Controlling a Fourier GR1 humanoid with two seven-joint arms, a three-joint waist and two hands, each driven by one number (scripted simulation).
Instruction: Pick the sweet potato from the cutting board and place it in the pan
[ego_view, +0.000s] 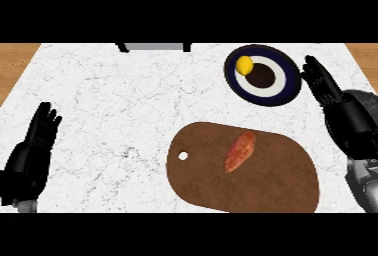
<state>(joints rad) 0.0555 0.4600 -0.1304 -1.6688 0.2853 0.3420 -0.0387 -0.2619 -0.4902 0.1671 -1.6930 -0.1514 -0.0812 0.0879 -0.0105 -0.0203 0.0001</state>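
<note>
Sweet potato (240, 150) is seen lying on the brown cutting board (280, 185), roughly in the middle of it and tilted a bit off vertical, with nothing touching it. So from the head view, nothing has been picked yet.

The board is sat on the white marbled table (111, 100), towards the lower right. Up beyond it, well apart from the potato, a dark round plate (284, 92) with a pale ring inside is found, and a small yellow thing (244, 64) is already lying in it, near its upper left edge. Can't really be told what that is, maybe a lemon.

The right hand (321, 80) is shown at the right edge, just beside the plate, with fingers straight and apart, nothing held. The left hand (33, 145) is parked at the left edge, fingers up and relaxed, also holding nothing, so it's just resting.

Step-wise, it's judged to be the reach stage, before any grasp. For the next move, the right hand would probably need to be brought back down over the board and lined up across the potato's long axis, then closed round its middle.

At the top edge, some grey object (153, 47) is only partly shown.
</note>
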